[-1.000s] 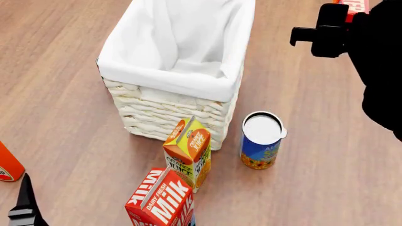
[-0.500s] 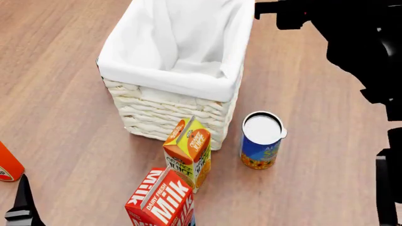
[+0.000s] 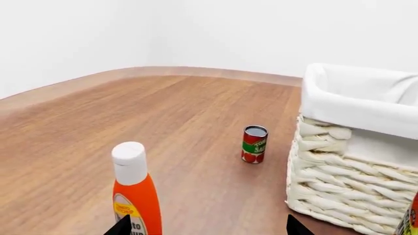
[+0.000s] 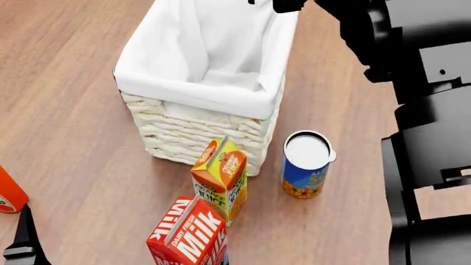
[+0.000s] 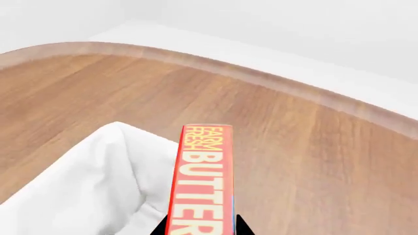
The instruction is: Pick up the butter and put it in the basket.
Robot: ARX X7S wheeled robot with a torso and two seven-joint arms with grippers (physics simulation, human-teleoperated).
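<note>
The butter (image 5: 200, 181) stood edge-on between the right gripper's (image 5: 198, 230) dark fingers (image 5: 162, 229), which were clamped on its lower end, held in the air above the cloth-lined rim of the basket (image 5: 98, 196). In the head view, the black right arm (image 4: 412, 83) reached over the basket's (image 4: 202, 118) far corner. Before the basket on the wooden surface (image 4: 66, 127) stood a juice carton (image 4: 220, 178), a milk carton (image 4: 189, 233) and a blue can (image 4: 307, 164). The left gripper's (image 3: 205, 228) fingers (image 3: 120, 228) were apart beside an orange bottle (image 3: 135, 193); a red can (image 3: 253, 144) stood near the basket's side.
</note>
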